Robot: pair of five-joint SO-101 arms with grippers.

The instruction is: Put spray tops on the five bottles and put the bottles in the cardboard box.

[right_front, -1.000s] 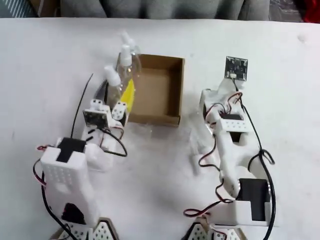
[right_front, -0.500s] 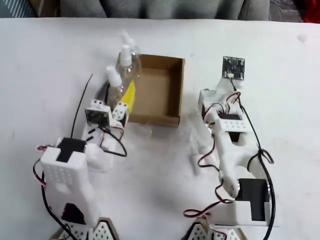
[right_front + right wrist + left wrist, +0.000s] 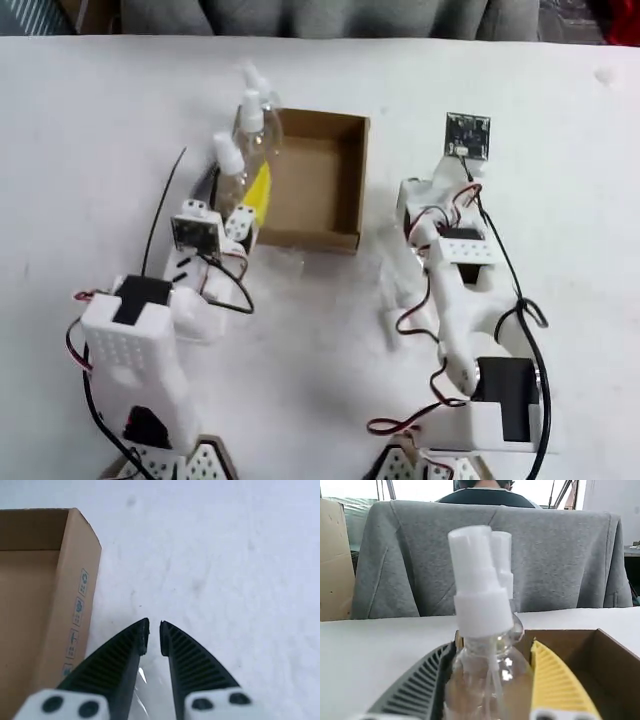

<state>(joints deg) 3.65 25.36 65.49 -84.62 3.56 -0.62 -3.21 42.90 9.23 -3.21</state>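
Plastic this clear we judge light, slick and squeezable; our left gripper (image 3: pixel 232 188) clasps the bottle (image 3: pixel 487 685) round its belly, just inside the cardboard box (image 3: pixel 362 180). Our right gripper (image 3: pixel 154 632), nearly closed and empty, sits beyond the box's opposite wall.

White table (image 3: pixel 100 100) with cardboard box (image 3: pixel 310 238)

Spray-topped bottle (image 3: pixel 230 172), another bottle (image 3: pixel 254 135), in cardboard box (image 3: pixel 315 188)

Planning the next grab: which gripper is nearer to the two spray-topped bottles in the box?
Left. The left gripper holds the nearer bottle between its jaws, the second bottle just behind; the right gripper sits across the cardboard box from them.
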